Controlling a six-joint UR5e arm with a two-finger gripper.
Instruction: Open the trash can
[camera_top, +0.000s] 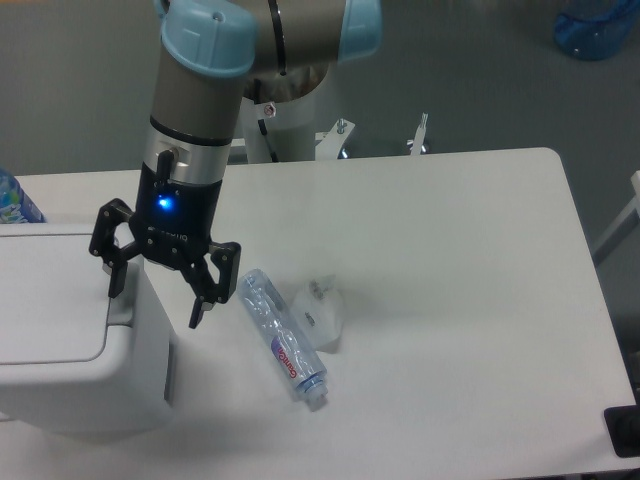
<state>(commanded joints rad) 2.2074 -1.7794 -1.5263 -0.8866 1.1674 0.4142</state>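
Gripper fingers spread wide, empty, straddling right edge of trash can, which sits at table's 9 o'clock side. Crushed bottle at gripper's 4 o'clock.

The large white boxy plastic trash can runs off the left edge of the frame, so its full width goes unseen. The black two-finger gripper covers part of the bin's right rim, where its near finger may or may not touch the plastic. A blue container is cropped at the top right corner, and a blue-labelled object at the left edge.
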